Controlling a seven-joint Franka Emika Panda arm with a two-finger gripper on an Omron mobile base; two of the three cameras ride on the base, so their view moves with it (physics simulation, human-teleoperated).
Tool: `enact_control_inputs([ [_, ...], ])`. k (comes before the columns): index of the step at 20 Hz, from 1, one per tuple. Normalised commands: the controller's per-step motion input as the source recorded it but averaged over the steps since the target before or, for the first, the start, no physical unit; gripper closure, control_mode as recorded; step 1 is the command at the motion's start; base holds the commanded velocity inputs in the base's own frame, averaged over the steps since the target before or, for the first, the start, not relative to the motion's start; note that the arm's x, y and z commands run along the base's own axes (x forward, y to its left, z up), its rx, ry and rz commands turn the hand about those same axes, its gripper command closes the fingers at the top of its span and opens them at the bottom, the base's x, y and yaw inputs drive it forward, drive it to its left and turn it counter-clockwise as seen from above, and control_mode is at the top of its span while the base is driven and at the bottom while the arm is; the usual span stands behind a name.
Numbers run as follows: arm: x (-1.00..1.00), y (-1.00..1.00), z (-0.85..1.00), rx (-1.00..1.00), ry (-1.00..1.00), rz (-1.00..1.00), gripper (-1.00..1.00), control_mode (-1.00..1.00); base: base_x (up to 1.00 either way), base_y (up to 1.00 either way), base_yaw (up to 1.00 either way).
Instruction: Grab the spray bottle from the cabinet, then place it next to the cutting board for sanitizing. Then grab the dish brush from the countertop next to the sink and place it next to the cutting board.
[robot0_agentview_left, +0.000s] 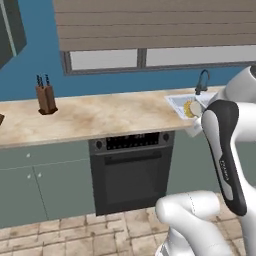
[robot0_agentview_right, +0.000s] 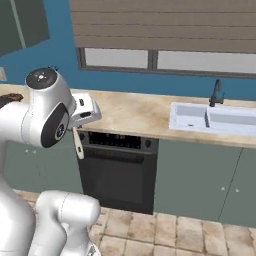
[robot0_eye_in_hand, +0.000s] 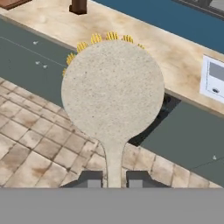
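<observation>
Gripping the dish brush (robot0_eye_in_hand: 113, 94) by its pale handle, the gripper (robot0_eye_in_hand: 114, 178) carries it head-forward at the frame's centre, above the floor before the countertop (robot0_eye_in_hand: 144, 46), presumably bound for the cutting board (robot0_eye_in_hand: 11, 2) at upper left.

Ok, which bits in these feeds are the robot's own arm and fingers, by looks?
The arm is glossy white, made of rounded segments with a long black panel along one link and round dark joint caps, one visible in the right base view. The gripper ends in two small, dark grey, blocky fingertips. No cables show.
</observation>
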Motion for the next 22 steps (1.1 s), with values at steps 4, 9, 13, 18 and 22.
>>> enact_control_inputs([
  [4,0.00,0.00,0.00,0.00,0.00,0.00,1.00,1.00,-0.13,1.00,0.00],
  [9,0.00,0.00,0.00,0.00,0.00,0.00,1.00,1.00,0.00,1.00,0.00],
  [13,0.00,0.00,0.00,0.00,0.00,0.00,1.00,1.00,-0.01,1.00,0.00],
  [18,0.00,0.00,0.00,0.00,0.00,0.00,1.00,1.00,-0.02,1.00,-0.02],
  [22,0.00,0.00,0.00,0.00,0.00,0.00,1.00,1.00,0.56,1.00,-0.11],
])
